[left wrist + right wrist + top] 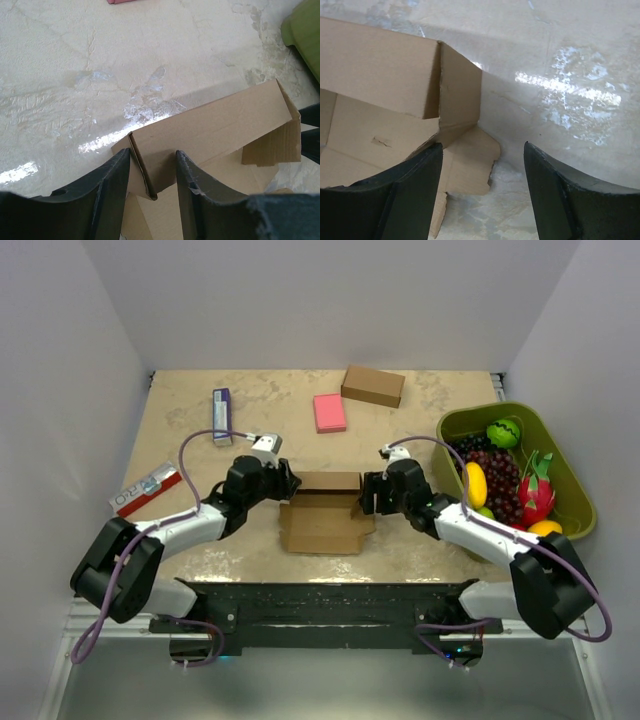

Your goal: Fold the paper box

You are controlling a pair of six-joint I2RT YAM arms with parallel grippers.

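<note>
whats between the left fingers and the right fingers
The partly folded paper box, its far wall standing up. The left fingers and right fingers are at its two ends, as the top view shows.

A plain brown paper box (322,510) of thin cardboard sits at the centre of the counter. It is matt, dry and faintly fibrous, with raw cut edges and soft creases. The beige mottled counter (190,430) is smooth like polished stone or laminate, with bright glare patches and smeary, scuffed streaks. The left tool (152,155) and right tool (482,145) have black plastic fingers (560,200), matt with a fine grainy skin. At 12 o'clock lie a pink rectangular block (329,412), smooth and matt, and a closed brown cardboard carton (372,386), equally dull. At 3 o'clock an olive-green plastic tub (556,445) shows a slight sheen and holds glossy, smooth-skinned fruit (500,485).
</note>
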